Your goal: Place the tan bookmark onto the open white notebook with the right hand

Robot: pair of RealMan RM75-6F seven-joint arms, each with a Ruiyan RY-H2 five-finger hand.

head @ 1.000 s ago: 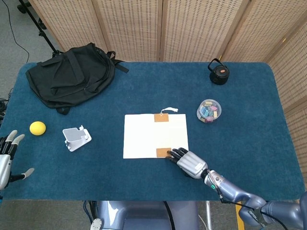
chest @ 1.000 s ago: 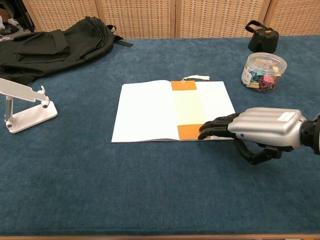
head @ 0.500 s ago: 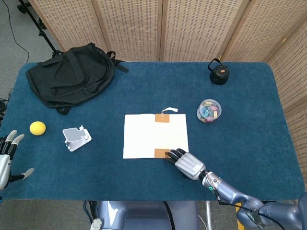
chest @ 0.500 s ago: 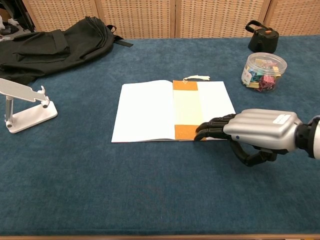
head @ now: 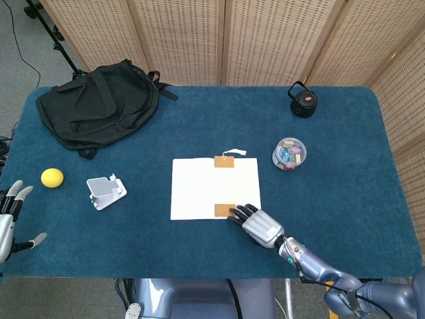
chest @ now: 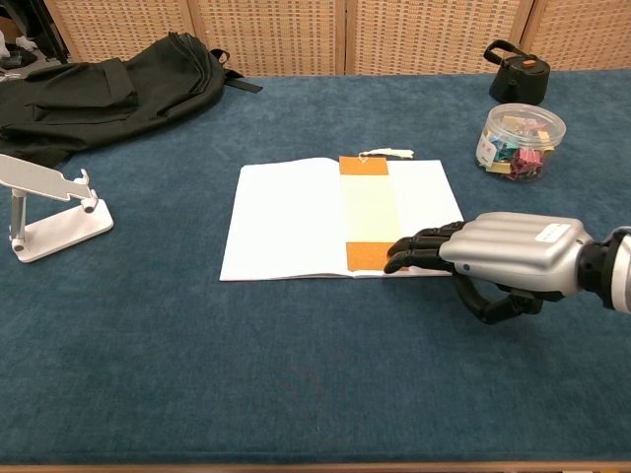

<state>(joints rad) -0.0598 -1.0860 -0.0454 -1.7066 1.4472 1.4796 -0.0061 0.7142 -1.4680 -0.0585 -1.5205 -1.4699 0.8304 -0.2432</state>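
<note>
Landmark: open white notebook [head: 214, 188], 1 of it, lying flat mid-desk [head: 345, 153].

Far left of notebook, at desk's near-left edge: left hand [head: 10, 216], fingers spread, holding nothing. Just beyond it, 1 yellow ball [head: 52, 177]. Between ball and notebook, 1 white phone stand [head: 105, 191]. Back-left of notebook, 1 black backpack [head: 96, 105].

On notebook: 1 tan bookmark [chest: 369, 214], lying flat along the middle/gutter. Long axis runs near-to-far, i.e. from notebook's near edge to its far edge. Orange-brown bands at both ends, pale strip between. White tassel [head: 233, 153] at the far end, sticking out past notebook's far edge, so tasselled end points away from robot.

At notebook's near-right corner: right hand [chest: 493, 258], palm down, dark fingers [chest: 419, 251] stretched fwd and close together, tips resting at bookmark's near band. Thumb tucked under; not pinching anything.

Right of notebook: 1 clear tub [head: 289, 153] w/ coloured clips inside. Back-right: 1 small black pouch [head: 303, 100] w/ orange spot.
</note>
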